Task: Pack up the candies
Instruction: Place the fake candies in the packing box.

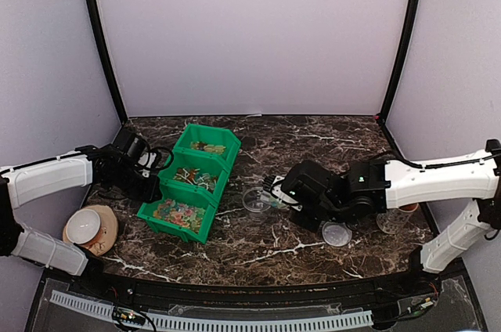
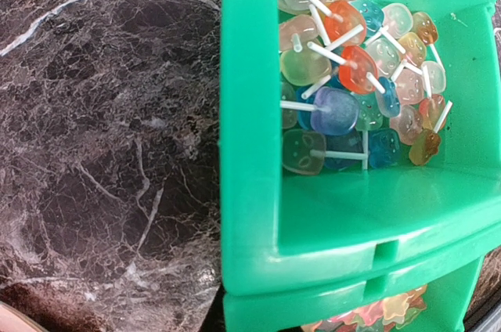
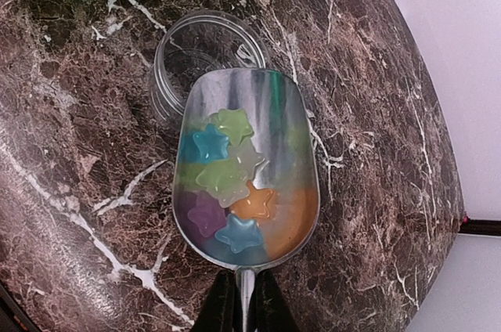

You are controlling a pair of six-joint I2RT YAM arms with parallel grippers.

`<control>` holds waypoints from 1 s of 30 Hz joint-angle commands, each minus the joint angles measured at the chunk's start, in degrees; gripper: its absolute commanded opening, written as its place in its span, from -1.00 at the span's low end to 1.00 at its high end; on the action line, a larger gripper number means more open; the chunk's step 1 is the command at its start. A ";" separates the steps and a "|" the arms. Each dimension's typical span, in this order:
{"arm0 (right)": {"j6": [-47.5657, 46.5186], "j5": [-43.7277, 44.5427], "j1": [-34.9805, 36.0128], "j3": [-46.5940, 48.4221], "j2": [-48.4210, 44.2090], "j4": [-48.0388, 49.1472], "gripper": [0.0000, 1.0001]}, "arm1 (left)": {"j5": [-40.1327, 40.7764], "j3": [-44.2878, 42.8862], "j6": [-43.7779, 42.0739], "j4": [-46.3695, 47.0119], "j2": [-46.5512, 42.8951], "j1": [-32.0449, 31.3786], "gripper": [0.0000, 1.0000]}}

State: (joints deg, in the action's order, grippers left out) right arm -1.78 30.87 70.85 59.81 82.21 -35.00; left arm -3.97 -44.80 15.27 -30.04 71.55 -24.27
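Star-shaped candies (image 3: 231, 183) in green, blue, orange and purple lie in a metal scoop (image 3: 293, 191). My right gripper (image 3: 244, 310) is shut on the scoop's thin handle. The scoop's front lip hangs over a small clear round tub (image 3: 205, 46), which stands on the marble table (image 1: 258, 250) right of the bins. Green stepped bins (image 1: 196, 179) hold more candies: lollipop-like sweets (image 2: 352, 73) in the middle one, star sweets (image 1: 178, 213) in the nearest. My left gripper (image 1: 147, 179) sits against the bins' left side; its fingers are hidden in the left wrist view.
A clear lid (image 1: 337, 233) lies on the table below the right arm. Another clear container (image 1: 389, 222) stands further right. A tan dish with a white cup (image 1: 88, 227) sits at the near left. Grey walls close the table in on three sides.
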 commanded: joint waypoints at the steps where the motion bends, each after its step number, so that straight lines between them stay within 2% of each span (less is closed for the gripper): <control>1: -0.70 0.83 -0.24 3.96 1.41 -2.43 -1.00 | -1.77 -1.08 1.02 8.14 -3.96 0.22 -1.00; 11: -0.51 1.15 -0.18 10.81 6.20 -9.66 -1.00 | -1.57 -1.06 1.04 8.13 -4.22 0.26 -1.00; 30: -0.74 2.33 0.18 15.57 9.46 -16.12 -1.00 | -1.97 -0.91 1.10 8.33 -4.21 0.50 -1.00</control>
State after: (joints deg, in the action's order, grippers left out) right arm -2.55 31.18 70.85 72.88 90.76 -49.41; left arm -3.84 -44.73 15.29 -30.04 71.16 -24.10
